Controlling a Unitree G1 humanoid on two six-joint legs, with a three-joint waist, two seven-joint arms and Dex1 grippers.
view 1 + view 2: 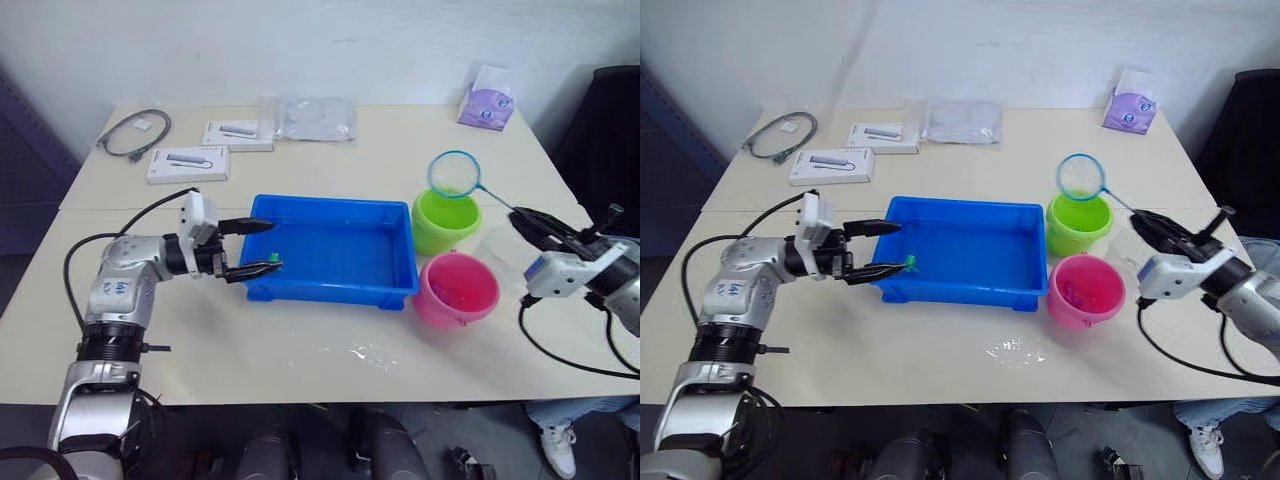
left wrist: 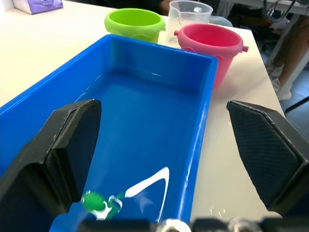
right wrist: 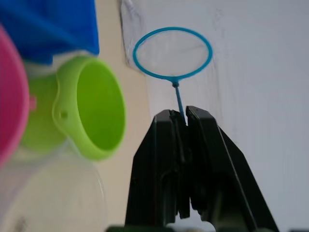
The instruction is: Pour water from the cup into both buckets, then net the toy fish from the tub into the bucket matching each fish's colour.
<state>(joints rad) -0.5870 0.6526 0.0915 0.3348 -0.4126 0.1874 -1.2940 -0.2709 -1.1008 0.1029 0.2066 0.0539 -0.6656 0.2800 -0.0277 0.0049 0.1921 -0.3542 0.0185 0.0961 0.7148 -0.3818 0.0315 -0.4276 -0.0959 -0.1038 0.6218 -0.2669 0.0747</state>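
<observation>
Right wrist view has my right gripper [image 3: 186, 116] clamped on the small blue-hooped net's [image 3: 172, 52] thin handle above the lime green plastic bucket [image 1: 446, 220], while my left gripper [image 1: 262, 246] gapes wide, over the blue rectangular tub's [image 1: 330, 290] end where one tiny green toy fish [image 2: 100, 203] is left

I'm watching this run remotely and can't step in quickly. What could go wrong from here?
The left gripper hangs open over the tub's near end, one finger close to a green fish; a bump could slosh water out or shove the tub. The right gripper pinches the net by its thin handle, so the hoop, above the green bucket, might twist or slip. The cup stands close to the right of both buckets.
</observation>
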